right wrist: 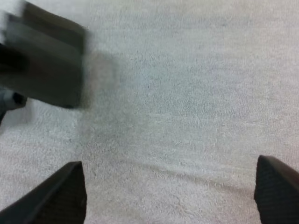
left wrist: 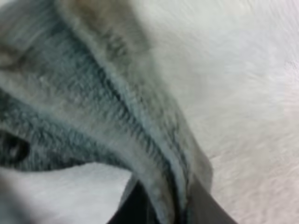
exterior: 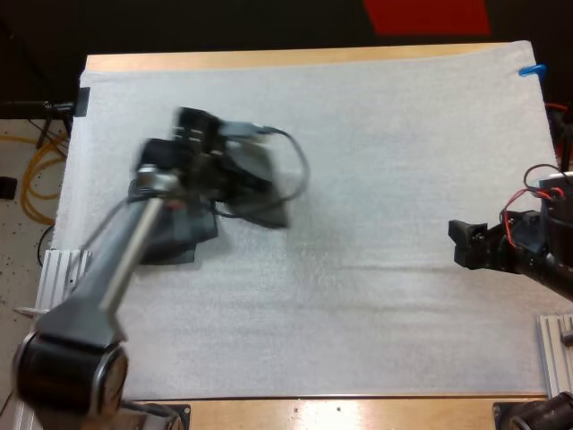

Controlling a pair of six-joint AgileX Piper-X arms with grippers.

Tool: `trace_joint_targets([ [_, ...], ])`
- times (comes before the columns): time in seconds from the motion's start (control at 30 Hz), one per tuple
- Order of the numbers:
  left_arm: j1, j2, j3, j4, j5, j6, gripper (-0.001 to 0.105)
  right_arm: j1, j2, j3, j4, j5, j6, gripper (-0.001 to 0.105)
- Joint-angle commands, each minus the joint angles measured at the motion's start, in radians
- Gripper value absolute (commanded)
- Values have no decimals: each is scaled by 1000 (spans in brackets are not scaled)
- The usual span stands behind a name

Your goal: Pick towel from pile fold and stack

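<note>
Table of pale wood [exterior: 269, 59], covered nearly edge to edge by flat white fabric mat [exterior: 385, 161]. Dark grey-green terry towel [exterior: 192, 244] lies on left side of mat, about midway between near and far edges, folded flat. Left gripper [left wrist: 163, 207] carries a second cloth through the air beside that towel, black fingers clamped on a gathered ridge of cloth [left wrist: 93, 107], pile squeezed from both sides. Right gripper [exterior: 464, 244] hovers at right side of mat, well apart from towel, fingers [right wrist: 65, 196] spread wide with only bare mat between them. Risks: the pinch takes a doubled ridge, not a single edge or corner, so the lifted cloth hangs bunched and it won't open flat for folding; the bite also looks shallow, so the fabric could slide out under its own weight. With the right gripper so far off, nothing can catch a second corner. Counts: one table, one mat, two cloths (one held in the air, one folded on the mat), two grippers.
</note>
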Motion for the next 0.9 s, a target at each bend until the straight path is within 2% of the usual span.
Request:
trace_joint_targets([
  [0.0,53,-36,-6,42,-10,34,0,-2,6,-7,-15,-1,-2,71],
  [0.23,266,-60,-1,147,-6,102,0,-2,28,-7,-21,-16,-2,71],
  [0.3,332,-47,14,167,16,126,0,-2,28,-4,-31,-16,-2,71],
  [0.47,431,-1,35,169,17,138,0,-2,28,-4,-48,-21,-2,71],
  [0.63,479,35,35,167,-3,211,1,-2,28,-4,-64,-130,-2,71],
  [0.73,479,35,35,167,-78,242,8,-2,28,-4,-65,-190,-2,71],
  [0.83,477,35,35,167,-105,256,24,-2,28,-4,-73,-261,-2,71],
  [0.87,477,35,35,167,-123,255,33,-2,28,-4,-80,-288,-2,71],
])
